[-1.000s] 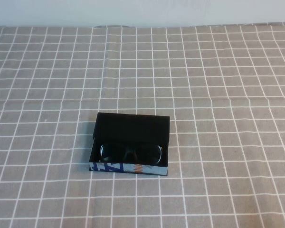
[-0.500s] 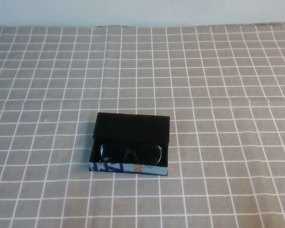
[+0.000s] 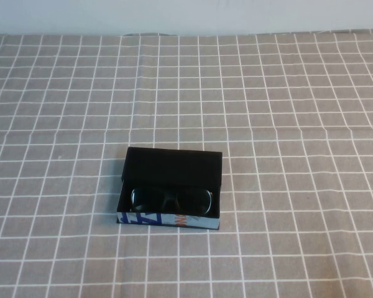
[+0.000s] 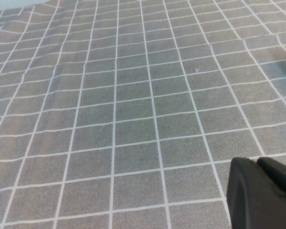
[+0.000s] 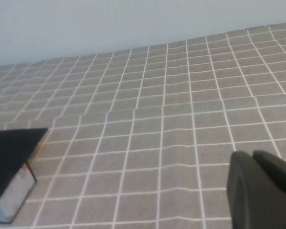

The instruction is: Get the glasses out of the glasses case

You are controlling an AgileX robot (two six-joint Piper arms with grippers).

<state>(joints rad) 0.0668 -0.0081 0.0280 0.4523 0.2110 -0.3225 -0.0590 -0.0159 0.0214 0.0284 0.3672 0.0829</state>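
Glasses inside open glasses case; left gripper, right gripper apart, fingers together.

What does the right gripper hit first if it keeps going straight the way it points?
Likely just bare checked tablecloth. The right gripper points past the glasses case, which sits off to one side. Depth is unclear. The left gripper is elsewhere.

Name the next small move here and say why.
Probably bring the right gripper toward the open glasses case: the glasses lie exposed inside, the case shows in its wrist view, and the left gripper sees bare cloth.
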